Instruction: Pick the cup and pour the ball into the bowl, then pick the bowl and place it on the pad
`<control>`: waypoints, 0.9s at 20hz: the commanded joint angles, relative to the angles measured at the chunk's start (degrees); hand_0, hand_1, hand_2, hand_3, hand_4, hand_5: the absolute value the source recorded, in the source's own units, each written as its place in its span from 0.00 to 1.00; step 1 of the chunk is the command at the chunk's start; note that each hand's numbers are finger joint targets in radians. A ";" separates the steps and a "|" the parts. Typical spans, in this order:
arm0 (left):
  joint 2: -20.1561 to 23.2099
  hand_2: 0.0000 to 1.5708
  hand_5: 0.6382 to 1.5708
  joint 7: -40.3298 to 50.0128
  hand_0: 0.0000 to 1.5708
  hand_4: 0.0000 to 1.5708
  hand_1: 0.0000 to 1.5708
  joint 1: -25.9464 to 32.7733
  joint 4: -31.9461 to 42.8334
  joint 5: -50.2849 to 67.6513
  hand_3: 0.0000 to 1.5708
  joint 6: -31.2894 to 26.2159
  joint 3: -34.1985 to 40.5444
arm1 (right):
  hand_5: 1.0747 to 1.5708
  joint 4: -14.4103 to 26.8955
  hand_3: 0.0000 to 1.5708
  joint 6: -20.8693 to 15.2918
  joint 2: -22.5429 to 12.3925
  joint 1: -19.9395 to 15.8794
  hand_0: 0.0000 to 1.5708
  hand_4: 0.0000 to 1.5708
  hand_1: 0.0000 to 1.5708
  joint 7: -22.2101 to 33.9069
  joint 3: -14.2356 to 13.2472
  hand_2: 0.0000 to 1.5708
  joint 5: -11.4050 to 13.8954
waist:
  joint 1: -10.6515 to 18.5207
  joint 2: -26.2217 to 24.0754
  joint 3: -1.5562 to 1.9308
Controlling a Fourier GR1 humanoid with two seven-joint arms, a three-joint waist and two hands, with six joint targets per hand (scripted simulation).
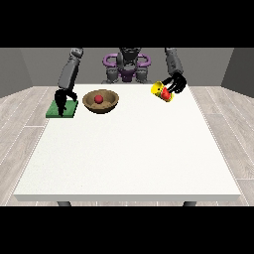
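From the front, I see the hand at the view's right (174, 85) curled around the tipped yellow cup (162, 92). The red ball (98, 99) sits in the brown bowl (110, 103) on the white desk (129, 149). The other hand (63, 98) hangs over the green pad (69, 110), fingers pointing down, holding nothing.

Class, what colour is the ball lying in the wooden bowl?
Red. The ball lies inside the brown bowl, seen in the front view.

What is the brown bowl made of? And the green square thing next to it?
The bowl looks like wood: brown, matte, darker inside, though it might be plastic. The green pad looks like a thin flat mat, maybe foam or rubber, with a dull, even colour and no shine. Neither can be told for sure.
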 commanded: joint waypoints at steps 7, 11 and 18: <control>-1.46 0.00 0.01 -17.63 0.00 0.00 0.00 0.01 8.35 25.17 0.00 -15.17 10.25 | 0.99 -5.82 0.00 0.69 0.04 -3.55 0.00 0.00 0.00 -0.32 -1.58 0.00 -3.43 | -1.07 11.81 0.27; 0.62 0.00 0.01 -16.97 0.00 0.00 0.00 -1.59 10.57 27.71 0.00 -18.70 12.78 | 1.00 -7.14 0.00 -4.26 4.61 -4.29 0.00 0.00 0.00 2.28 2.12 0.00 -0.72 | -2.19 6.82 0.39; -1.58 0.00 0.06 -15.72 0.00 0.00 0.00 1.03 8.60 26.24 0.00 -15.76 11.47 | 1.00 -2.72 0.00 0.08 5.61 -5.25 0.00 0.00 0.00 5.89 1.27 0.00 -3.33 | -5.40 4.14 0.51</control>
